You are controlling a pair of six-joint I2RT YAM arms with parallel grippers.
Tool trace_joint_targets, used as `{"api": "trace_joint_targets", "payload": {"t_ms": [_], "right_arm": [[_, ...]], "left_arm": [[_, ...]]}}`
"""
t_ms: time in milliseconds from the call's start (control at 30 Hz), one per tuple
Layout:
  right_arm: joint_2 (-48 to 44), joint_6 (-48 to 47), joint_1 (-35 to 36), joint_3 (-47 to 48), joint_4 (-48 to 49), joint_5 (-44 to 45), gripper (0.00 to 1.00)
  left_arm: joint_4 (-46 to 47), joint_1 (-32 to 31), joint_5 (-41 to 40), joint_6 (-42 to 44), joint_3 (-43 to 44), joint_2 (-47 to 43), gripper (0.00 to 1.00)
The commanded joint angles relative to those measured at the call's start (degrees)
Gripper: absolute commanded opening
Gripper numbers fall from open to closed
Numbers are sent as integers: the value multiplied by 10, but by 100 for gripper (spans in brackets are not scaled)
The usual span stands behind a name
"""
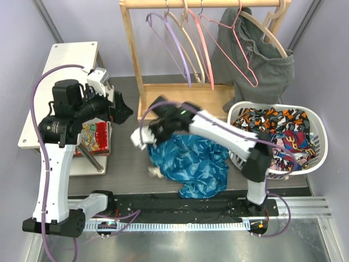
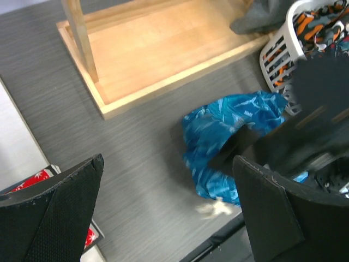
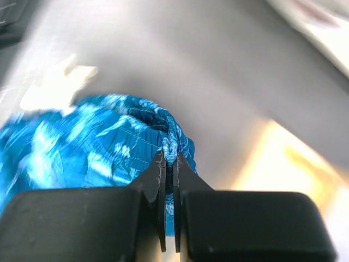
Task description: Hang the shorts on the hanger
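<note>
right wrist, crumpled blue shorts [image 3: 82,147], teal leaf print

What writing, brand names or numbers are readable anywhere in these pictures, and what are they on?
No text can be read here.
The red packet by the white shelf: printed pattern, too blurred to read.
The blue shorts: a tiny pale mark in the left wrist view, too small to read.
</note>
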Motion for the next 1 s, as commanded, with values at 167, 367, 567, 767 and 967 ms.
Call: {"api": "trace_joint_targets", "payload": {"t_ms": [167,367,567,767,967], "right_arm": [[-255,166,-109,-58,46,-11,1],[-478,106,-114,-319,19,21,1],[-683,53,-116,-495,-80,73,1],[-799,-20,-116,-560,-168,62,1],[-837,-26,-115,-593,-193,80,1]], "left_arm": [[127,0,46,-4,-69,-27,97],[50,-115,48,150,-104,-24,91],[36,-272,-22,250,-201,-35,91],[69,-343,10,398,-224,47,89],[107,-407,24,525,-204,174,88]]}}
